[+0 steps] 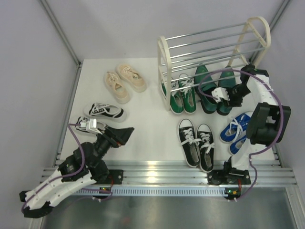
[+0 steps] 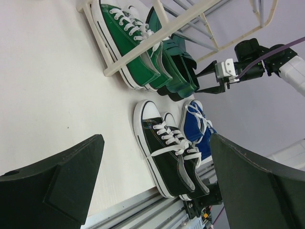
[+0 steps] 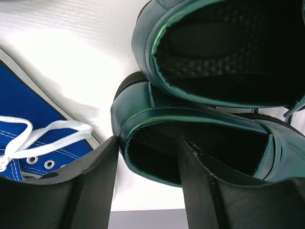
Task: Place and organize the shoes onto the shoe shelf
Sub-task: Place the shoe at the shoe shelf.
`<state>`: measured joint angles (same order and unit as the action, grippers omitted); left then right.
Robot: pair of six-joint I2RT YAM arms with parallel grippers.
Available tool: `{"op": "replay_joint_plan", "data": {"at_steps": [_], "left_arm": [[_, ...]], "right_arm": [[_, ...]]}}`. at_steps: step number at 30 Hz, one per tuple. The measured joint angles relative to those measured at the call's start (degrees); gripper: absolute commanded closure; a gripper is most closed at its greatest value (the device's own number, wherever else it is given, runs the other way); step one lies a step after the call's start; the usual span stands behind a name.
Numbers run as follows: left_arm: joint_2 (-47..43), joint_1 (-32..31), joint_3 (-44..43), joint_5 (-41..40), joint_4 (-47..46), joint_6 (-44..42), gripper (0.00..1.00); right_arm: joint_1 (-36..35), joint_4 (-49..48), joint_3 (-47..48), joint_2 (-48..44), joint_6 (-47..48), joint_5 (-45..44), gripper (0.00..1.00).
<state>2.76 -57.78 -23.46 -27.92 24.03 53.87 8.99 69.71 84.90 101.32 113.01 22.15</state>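
The shoe shelf point(image 1: 164, 52) stands at the back right. Green canvas sneakers point(image 1: 182, 95) and dark green loafers point(image 1: 209, 88) sit side by side under its lowest rods. My right gripper point(image 1: 220, 95) is open at the loafers' heels. In the right wrist view it point(image 3: 148, 143) straddles the heel wall of the nearer loafer point(image 3: 143, 109), one finger outside and one inside. Black sneakers point(image 1: 196, 142), blue sneakers point(image 1: 236, 130), cream sneakers point(image 1: 125, 82) and striped sneakers point(image 1: 105, 111) lie on the table. My left gripper point(image 1: 125, 136) is open and empty by the striped pair.
The left wrist view looks across the table at the black sneakers point(image 2: 167, 148), blue sneakers point(image 2: 198, 126) and the shelf's end frame point(image 2: 138, 50). The metal rail point(image 1: 157, 174) runs along the near edge. Grey walls close in both sides.
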Motion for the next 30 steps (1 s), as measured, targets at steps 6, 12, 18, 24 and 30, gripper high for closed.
{"op": "replay_joint_plan", "data": {"at_steps": [6,12,18,24,30], "left_arm": [[0.0,0.0,0.0,0.0,0.0,0.0,0.02],[0.0,0.0,0.0,0.4,0.0,-0.6,0.02],[-0.3,0.0,0.0,1.1,0.4,-1.8,0.02],[-0.8,0.0,0.0,1.5,0.8,-2.7,0.02],[-0.8,0.0,0.2,2.1,0.8,-2.8,0.02]], "right_arm": [[0.1,-2.0,-1.4,-4.1,-0.4,1.5,0.38],[0.2,-5.0,-4.2,-14.5,-8.7,4.0,0.32],[0.7,-16.5,-12.0,-25.5,-39.6,6.0,0.11],[7.3,-34.9,-25.3,-32.7,-82.7,2.5,0.01],[8.0,-45.0,-32.0,-30.8,-104.9,-3.0,0.11]]}}
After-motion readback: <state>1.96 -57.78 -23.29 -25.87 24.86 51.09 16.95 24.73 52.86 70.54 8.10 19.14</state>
